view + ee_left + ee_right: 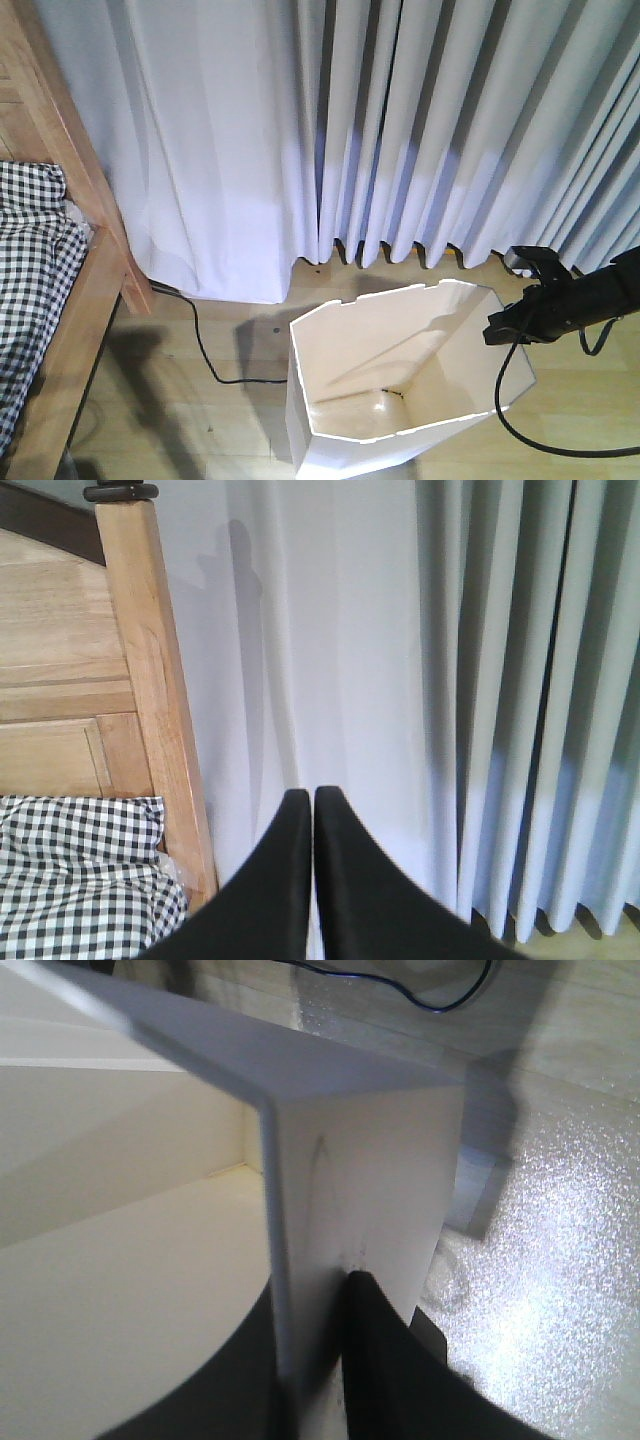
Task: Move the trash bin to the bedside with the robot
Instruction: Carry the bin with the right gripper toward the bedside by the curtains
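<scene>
I am looking at the curtain (pixel 400 120) hanging along the far side, with the bed (pixel 95 270) and its checked bedding (pixel 30 260) sitting at the left. The trash bin (pixel 380 350) is standing upright on the floor (pixel 200 420) to the right of the bed. A bare strip of floor is separating them, so it is not yet at the bedside. My right pincer (pixel 312 1295) is clamping the bin's thin right-hand wall at the rim, one finger inside and one outside. My left pincer (pixel 312 798) is pressing its tips together on nothing, pointing at the curtain beside the bedpost (pixel 150 680).

Here is what I am worrying about. I am gripping high and on one side only, so dragging leftwards is likely to tip the bin, or flex the wall until it slides out of the grip. A loose black cable (pixel 205 350) is lying on the floor between bin and bed, and the base could be catching on it. The arm's own cable (pixel 520 430) is hanging just beside the bin and may be snagging the notched rim.
</scene>
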You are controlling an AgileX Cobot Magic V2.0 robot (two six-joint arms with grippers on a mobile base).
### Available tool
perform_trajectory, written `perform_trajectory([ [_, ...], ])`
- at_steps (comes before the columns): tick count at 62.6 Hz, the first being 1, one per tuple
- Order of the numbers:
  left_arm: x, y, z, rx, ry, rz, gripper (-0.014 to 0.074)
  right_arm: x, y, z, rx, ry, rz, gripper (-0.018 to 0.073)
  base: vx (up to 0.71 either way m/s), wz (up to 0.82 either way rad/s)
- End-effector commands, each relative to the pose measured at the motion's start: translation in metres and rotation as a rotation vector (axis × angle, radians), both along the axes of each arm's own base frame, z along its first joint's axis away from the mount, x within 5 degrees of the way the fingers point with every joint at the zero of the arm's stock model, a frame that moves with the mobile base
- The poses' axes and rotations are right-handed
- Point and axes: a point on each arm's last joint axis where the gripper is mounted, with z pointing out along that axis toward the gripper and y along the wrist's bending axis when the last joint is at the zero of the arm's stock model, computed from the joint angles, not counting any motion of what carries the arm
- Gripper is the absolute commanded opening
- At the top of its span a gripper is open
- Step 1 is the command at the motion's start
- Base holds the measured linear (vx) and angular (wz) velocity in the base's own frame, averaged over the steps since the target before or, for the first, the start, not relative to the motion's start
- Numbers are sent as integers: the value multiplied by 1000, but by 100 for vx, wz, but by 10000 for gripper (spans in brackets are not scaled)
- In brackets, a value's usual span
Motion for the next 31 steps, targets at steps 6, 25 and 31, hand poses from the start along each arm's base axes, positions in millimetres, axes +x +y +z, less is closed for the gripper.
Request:
perform_trajectory([
  [6, -2, 0, 15, -9, -102, -3, -6, 8, 10, 35, 182, -45, -12, -2, 7, 2],
  [25, -2, 0, 15, -9, -102, -3, -6, 8, 10, 35, 182, -45, -12, -2, 3, 0],
  [31, -2, 0, 15, -9, -102, -3, -6, 8, 10, 35, 182, -45, -12, -2, 0, 0],
])
